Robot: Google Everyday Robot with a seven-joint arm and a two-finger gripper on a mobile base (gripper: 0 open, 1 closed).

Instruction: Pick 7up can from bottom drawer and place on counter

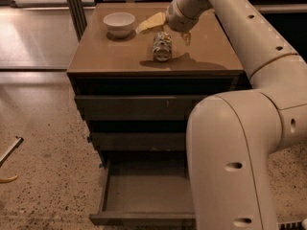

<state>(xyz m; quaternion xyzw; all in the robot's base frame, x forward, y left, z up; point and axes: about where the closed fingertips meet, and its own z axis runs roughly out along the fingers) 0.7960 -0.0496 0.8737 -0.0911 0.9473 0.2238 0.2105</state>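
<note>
Well, from the one camera view, the 7up can (162, 46) is on the counter (110, 56), near the middle but toward the front, close to the front edge. I can't tell whether it stands upright or lies on its side. A silvery end shows at its near side, which makes me suspect it is lying down.

The gripper (164, 31) hangs just above and behind the can with its fingers spread wide. One yellowish finger (149, 22) reaches left toward the white bowl (119, 22), and the other is out to the right. Neither seems to press on the can, so nothing is gripped.

Below, the bottom drawer (144, 193) is pulled out with nothing in it, and the two upper drawers (134, 107) are shut.

By my reckoning the placing is all but done, and the risk lies in the retreat. The fingers sit very close to the can, so a sideways pull could clip it. If it is on its side, a nudge might roll it toward an edge or into the bowl. The bulky arm (230, 166) also looms near the open drawer and could knock it while swinging away.
</note>
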